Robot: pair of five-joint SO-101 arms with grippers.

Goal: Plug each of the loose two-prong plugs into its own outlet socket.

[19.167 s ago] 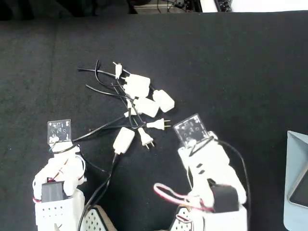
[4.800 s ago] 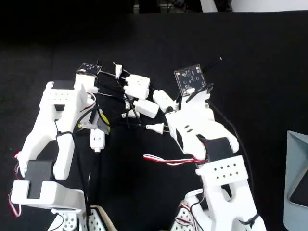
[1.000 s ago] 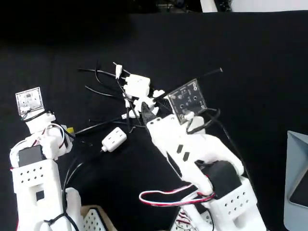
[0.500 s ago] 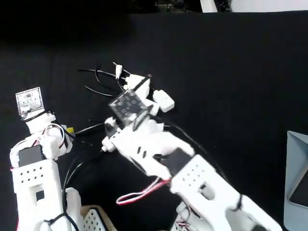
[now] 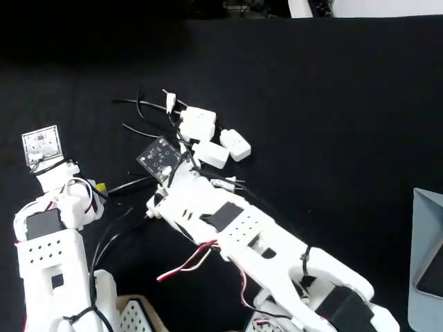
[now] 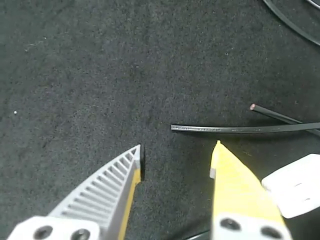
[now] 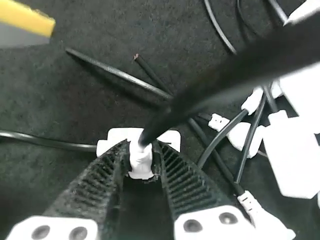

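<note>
Right wrist view: right gripper (image 7: 140, 149) pinching white plug (image 7: 140, 165), its outlet socket (image 7: 115, 136) directly past the fingertips, touching the plug. Left gripper (image 6: 178, 146) spread, nothing between its fingers, cable end (image 6: 175, 128) just ahead of its tips. Risk: socket lies unbraced, so a push could slide it or tilt the plug.

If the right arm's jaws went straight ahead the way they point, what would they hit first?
The white outlet socket, lying right in front of the plug that the right gripper holds. The plug would reach it first; whether they already touch is unclear.
</note>
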